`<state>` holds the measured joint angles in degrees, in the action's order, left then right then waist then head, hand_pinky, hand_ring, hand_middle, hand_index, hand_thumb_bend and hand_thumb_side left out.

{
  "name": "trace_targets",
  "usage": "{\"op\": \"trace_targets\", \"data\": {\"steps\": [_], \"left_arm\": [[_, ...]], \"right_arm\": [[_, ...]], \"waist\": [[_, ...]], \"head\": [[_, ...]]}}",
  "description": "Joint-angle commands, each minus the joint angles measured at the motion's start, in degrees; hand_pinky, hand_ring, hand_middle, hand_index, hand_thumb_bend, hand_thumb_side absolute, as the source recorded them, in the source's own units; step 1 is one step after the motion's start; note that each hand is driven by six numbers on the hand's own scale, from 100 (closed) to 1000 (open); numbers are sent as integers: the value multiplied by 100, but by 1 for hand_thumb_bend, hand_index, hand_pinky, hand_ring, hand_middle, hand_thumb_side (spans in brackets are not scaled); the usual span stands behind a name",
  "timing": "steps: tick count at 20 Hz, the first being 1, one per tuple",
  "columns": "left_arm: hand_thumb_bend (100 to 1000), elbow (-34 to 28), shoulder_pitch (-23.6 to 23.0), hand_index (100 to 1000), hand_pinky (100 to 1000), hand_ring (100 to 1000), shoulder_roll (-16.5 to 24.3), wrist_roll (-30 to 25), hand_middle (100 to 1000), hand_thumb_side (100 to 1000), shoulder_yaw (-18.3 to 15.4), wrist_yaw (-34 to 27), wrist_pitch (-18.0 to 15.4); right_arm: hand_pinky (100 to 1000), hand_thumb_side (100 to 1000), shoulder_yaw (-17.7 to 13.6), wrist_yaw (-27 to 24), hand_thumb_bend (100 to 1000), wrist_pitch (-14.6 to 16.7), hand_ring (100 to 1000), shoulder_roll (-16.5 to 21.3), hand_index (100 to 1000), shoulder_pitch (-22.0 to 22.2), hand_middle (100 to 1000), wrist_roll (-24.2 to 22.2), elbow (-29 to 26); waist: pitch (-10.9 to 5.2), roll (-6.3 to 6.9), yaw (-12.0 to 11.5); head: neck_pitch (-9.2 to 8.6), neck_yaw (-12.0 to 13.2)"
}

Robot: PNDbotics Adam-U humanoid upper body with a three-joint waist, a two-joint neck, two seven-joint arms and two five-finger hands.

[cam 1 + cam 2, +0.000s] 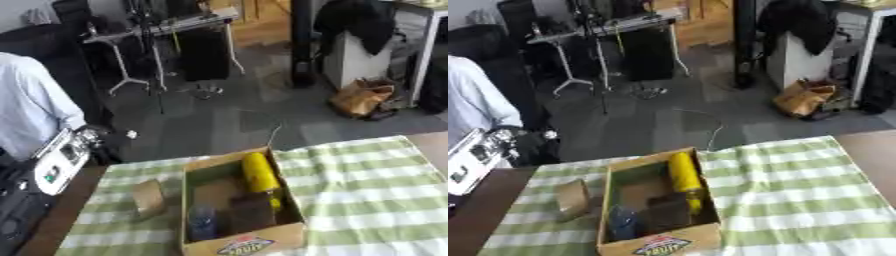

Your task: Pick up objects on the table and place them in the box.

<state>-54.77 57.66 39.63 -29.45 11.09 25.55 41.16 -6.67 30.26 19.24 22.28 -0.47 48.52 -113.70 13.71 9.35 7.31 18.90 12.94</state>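
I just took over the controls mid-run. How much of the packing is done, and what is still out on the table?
Mostly done, it seems. The cardboard box already holds a yellow cylinder, a dark brownish item and a bluish item. Nothing is in hand: the left robot hand shows empty at the left edge of both views. Left to pack: one small brown package, lying on the green checked cloth just left of the box.

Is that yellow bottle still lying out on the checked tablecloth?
No, the yellow bottle lies inside the cardboard box, along its right wall, not on the tablecloth.
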Motion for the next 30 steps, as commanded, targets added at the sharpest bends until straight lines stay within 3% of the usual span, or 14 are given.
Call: {"op": "trace_targets", "data": {"steps": [1, 4, 9, 16, 24, 30], "left_arm": [[327, 190, 212, 958, 745, 850, -84, -373, 832, 1000, 89, -265, 544], [336, 479, 277, 958, 747, 848, -290, -494, 828, 1000, 255, -151, 530], [313, 970, 333, 967, 774, 855, -617, -733, 831, 1000, 336, 663, 450], [302, 1616, 361, 969, 771, 850, -1020, -895, 826, 1000, 115, 1772, 317], [253, 2008, 417, 961, 773, 853, -1057, -1143, 821, 1000, -157, 3096, 165], [259, 1981, 457, 958, 767, 847, -1100, -1408, 805, 1000, -282, 3509, 94]], "right_arm": [[758, 1000, 0, -86, 100, 19, 986, 221, 890, -15, 889, 10, -89], [756, 1000, 2, -172, 100, -2, 986, 293, 887, -17, 888, -40, -89], [755, 1000, -6, -280, 100, -29, 986, 358, 885, -25, 886, -113, -89], [752, 1000, -14, -364, 100, -71, 986, 401, 884, -29, 885, -169, -89], [751, 1000, 2, -365, 100, -56, 985, 385, 883, -17, 884, -209, -89], [751, 1000, 18, -344, 100, -72, 986, 360, 883, 5, 884, -215, -89]], "waist": [[-162, -2, -10], [-245, 68, -5], [-323, 141, -4], [-373, 217, -54], [-367, 210, -14], [-374, 192, -48]], "head": [[106, -26], [182, -48], [235, -67], [317, -42], [354, -56], [387, -75]]}}
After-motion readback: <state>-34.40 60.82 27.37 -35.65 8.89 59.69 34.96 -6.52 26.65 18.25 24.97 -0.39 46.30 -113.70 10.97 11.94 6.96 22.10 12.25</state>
